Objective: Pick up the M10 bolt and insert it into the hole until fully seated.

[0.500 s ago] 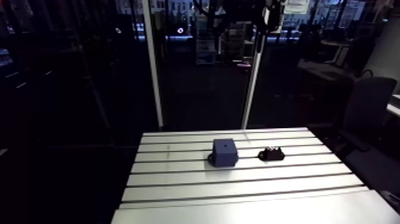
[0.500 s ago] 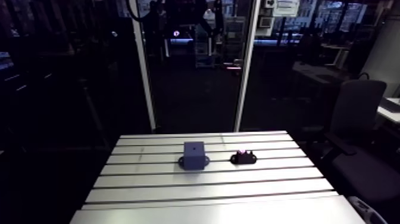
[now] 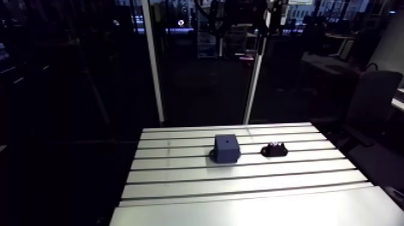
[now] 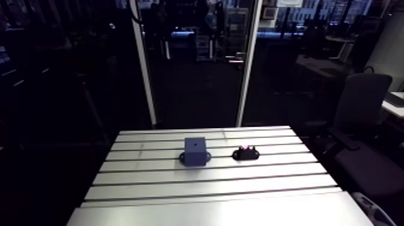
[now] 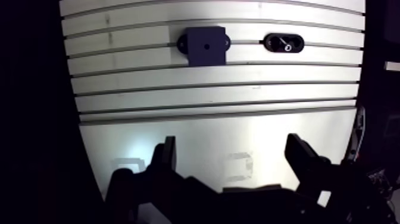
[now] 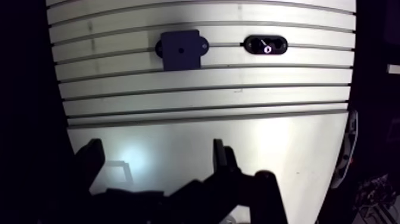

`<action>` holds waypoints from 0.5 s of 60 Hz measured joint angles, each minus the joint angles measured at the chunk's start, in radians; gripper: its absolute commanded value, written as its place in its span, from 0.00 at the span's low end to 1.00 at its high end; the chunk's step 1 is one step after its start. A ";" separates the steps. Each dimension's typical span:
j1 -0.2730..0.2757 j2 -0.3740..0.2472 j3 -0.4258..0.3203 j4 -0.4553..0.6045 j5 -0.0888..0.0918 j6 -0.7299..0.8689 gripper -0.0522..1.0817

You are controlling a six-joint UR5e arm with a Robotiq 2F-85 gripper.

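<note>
Looking down from the wrist view, the pincer (image 5: 232,143) hangs over a bare stretch of the bench (image 5: 238,95), near its front edge. Its two dark fingers (image 5: 168,152) are spread wide, with nothing between them but plain aluminium.

Well ahead of the pincer, across several slots, sit the two things that matter. One is a dark blue block (image 5: 205,53) with a small tab sticking out on each side and a little round hole (image 5: 206,44) in the middle of its top face. Just beside it, with a small gap so they aren't touching, is a low black oval holder (image 5: 298,43). The M10 bolt (image 5: 288,47) sits in that holder. All I can really make out of it is a bright ring and a short shiny streak next to it, so I can't tell how it's lying in there.

From the arm view it's the same layout: the block (image 3: 226,148) is roughly in the middle of the bench towards the far side, and the holder (image 3: 273,151) is off to the right of it on about the same line, with a couple of pale glints on top.
</note>
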 measured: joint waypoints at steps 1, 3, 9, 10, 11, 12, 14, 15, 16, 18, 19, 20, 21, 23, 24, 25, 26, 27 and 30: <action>0.000 0.000 0.000 0.000 0.000 0.000 0.05; 0.000 0.001 0.000 0.000 0.000 0.000 0.05; 0.000 0.003 0.000 0.000 0.000 0.000 0.05; -0.001 0.003 0.001 0.000 0.000 0.000 0.05; -0.001 0.004 0.000 0.000 0.000 0.000 0.05; -0.001 0.005 0.001 0.000 0.000 0.000 0.05; -0.001 0.006 0.001 0.000 -0.001 0.000 0.05; -0.001 0.006 0.001 0.000 -0.001 0.000 0.05; 0.000 0.007 0.001 0.000 -0.001 0.000 0.05; 0.000 0.007 0.001 0.000 -0.001 0.000 0.05; 0.000 0.008 0.000 0.000 -0.002 -0.001 0.05; 0.000 0.008 0.000 0.000 -0.002 -0.001 0.05; -0.001 0.008 0.000 0.000 -0.003 -0.002 0.05; -0.001 0.009 -0.001 0.000 -0.004 -0.006 0.05; -0.001 0.009 -0.001 0.000 -0.004 -0.008 0.05; -0.001 0.009 -0.001 0.000 -0.005 -0.012 0.05; -0.001 0.009 -0.002 0.000 -0.005 -0.014 0.05; -0.002 0.010 -0.003 0.000 -0.006 -0.020 0.05; -0.002 0.010 -0.006 0.001 -0.007 -0.029 0.05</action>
